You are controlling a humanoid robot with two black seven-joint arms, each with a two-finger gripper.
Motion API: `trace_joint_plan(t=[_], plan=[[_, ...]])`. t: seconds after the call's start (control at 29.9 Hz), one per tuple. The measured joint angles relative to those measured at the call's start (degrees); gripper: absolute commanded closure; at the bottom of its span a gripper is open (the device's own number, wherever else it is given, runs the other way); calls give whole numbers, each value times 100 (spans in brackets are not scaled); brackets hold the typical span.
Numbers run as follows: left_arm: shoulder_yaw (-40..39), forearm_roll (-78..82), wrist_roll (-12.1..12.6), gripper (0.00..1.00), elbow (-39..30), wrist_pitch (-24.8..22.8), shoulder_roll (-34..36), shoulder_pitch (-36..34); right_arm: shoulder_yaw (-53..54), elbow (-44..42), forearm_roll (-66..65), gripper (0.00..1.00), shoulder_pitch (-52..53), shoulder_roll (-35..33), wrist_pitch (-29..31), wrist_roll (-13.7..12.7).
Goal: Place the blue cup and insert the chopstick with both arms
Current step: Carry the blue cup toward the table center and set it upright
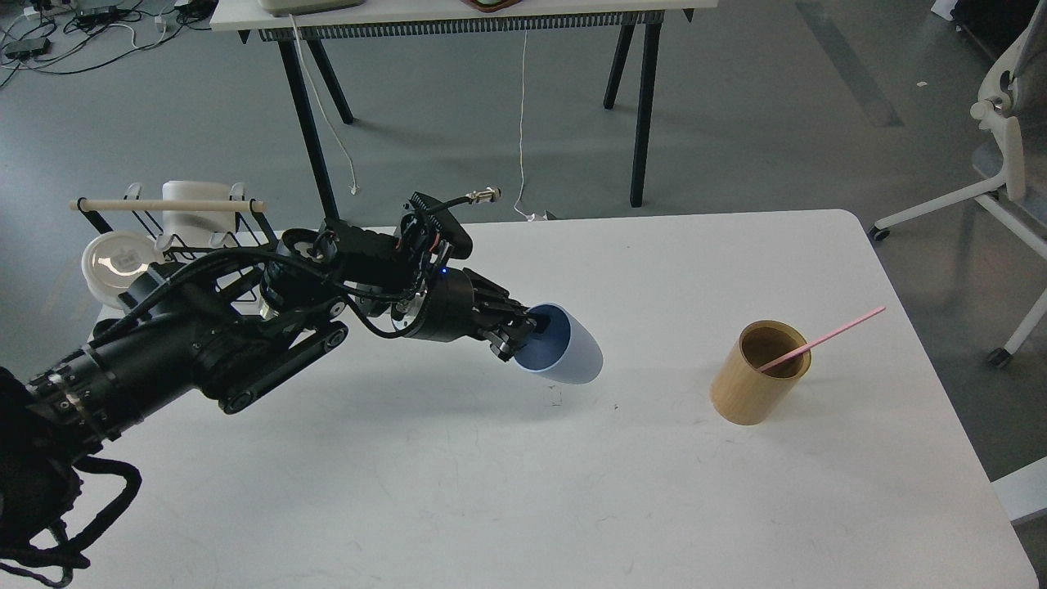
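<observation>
My left gripper [523,335] is shut on the rim of the blue cup [568,353], one finger inside the mouth. It holds the cup tilted on its side just above the white table [523,491], near the middle. The pink chopstick [822,339] leans out of the tan wooden cylinder [757,375] at the right, its tip pointing up and right. The cup is about a cup's length left of the cylinder. My right arm and gripper are out of view.
A black wire rack [164,221] with a pale wooden dowel stands at the table's back left, with white dishes on it. A second table [458,16] stands behind. A white office chair [1002,155] is beyond the right edge.
</observation>
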Motion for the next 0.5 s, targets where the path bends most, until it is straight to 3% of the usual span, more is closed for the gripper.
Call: trace_joint_plan(t=[0.2,0.33,0.5], plan=[[102,0,0,96,102,0,-211,-27,0,-9,0,2,-41,10,0,0],[157,0,0,96,33,0,29,-4,0,-9,-1,2,-52,26,0,0],[158,0,0,95,-1076,1,703,182,0,-9,-2,2,-78,38,0,0]])
